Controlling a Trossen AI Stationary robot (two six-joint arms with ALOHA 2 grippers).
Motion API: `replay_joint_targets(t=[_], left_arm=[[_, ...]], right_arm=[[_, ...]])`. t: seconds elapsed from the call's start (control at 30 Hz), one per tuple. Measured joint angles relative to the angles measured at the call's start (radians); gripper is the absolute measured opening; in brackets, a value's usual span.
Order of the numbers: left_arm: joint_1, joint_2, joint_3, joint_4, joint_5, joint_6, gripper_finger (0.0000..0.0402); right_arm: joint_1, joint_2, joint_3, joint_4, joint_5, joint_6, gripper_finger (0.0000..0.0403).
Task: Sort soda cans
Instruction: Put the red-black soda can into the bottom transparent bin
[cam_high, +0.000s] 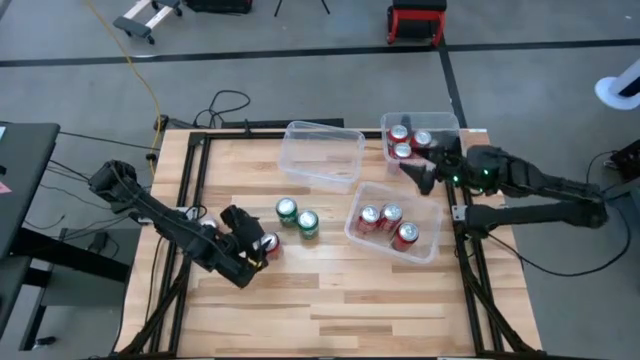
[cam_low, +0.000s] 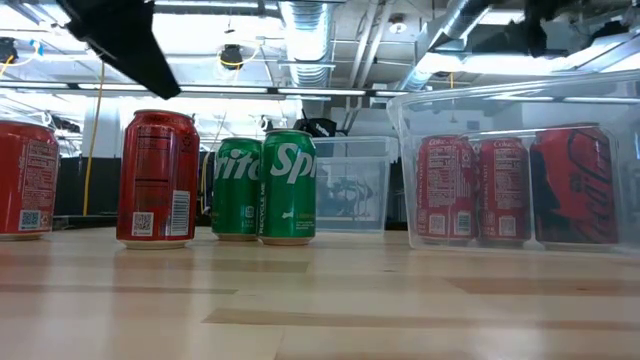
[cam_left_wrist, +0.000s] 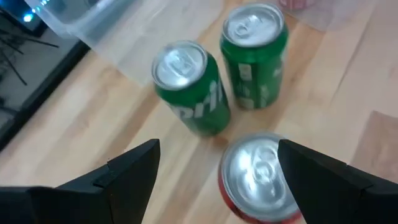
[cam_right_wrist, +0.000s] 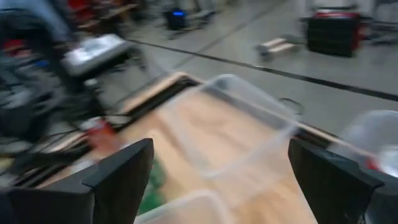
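On the wooden table (cam_high: 330, 290), one red soda can (cam_high: 269, 244) stands upright near the left-centre, its silver top showing between the fingers of the left gripper (cam_high: 252, 243). Seen from the left wrist, that can (cam_left_wrist: 260, 177) sits nearer one finger than the other, and the fingers (cam_left_wrist: 130, 171) are spread wide with a gap on the left side only, so nothing is pinched.

Two green Sprite cans (cam_high: 297, 217) stand upright just beside each other, at about two o'clock from the red can and close to it. In the low view they (cam_low: 265, 187) overlap, with a red can (cam_low: 158, 180) to their left and another red can (cam_low: 25, 180) cut by the picture's edge.

At three o'clock from the green pair, a clear plastic bin (cam_high: 360, 238) holds three red cans (cam_high: 389, 224), all upright. At twelve o'clock from that bin, a second clear bin (cam_high: 392, 122) at the table's far right corner holds three more red cans (cam_high: 405, 140), partly covered by the right arm. A third clear bin (cam_high: 322, 155), at about one o'clock from the green cans, has no cans in it.

The right gripper (cam_high: 425, 172) hangs over the gap between the two filled bins, at the near edge of the far one. Its fingers (cam_right_wrist: 121, 174) stand spread apart, holding nothing.
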Motion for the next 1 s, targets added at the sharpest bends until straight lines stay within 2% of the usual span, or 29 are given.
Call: replay_joint_targets(t=[0.1,0.23,0.3,0.53,0.63,1.0], left_arm=[[-0.024,0.000,-0.007,-0.034,-0.007,-0.076,0.0322],[-0.042,-0.003,-0.007,-0.156,-0.023,-0.228,0.0322],[-0.040,-0.005,-0.007,-0.185,-0.001,-0.234,0.0322],[0.009,-0.005,-0.007,0.001,0.125,-0.002,0.0322],[0.044,-0.005,-0.007,0.057,0.211,0.059,0.0327],[0.175,-0.004,-0.007,0.065,0.435,0.160,0.0397]], right_arm=[[0.098,0.001,0.000,0.044,0.000,-0.004,0.0388],[0.210,0.013,0.000,0.109,0.000,-0.019,0.0388],[0.254,0.017,-0.001,0.128,0.000,-0.028,0.0388],[0.324,0.040,-0.001,0.168,0.001,-0.050,0.0388],[0.341,0.054,-0.001,0.168,0.001,-0.042,0.0388],[0.422,0.116,-0.001,0.174,0.003,-0.011,0.0388]])
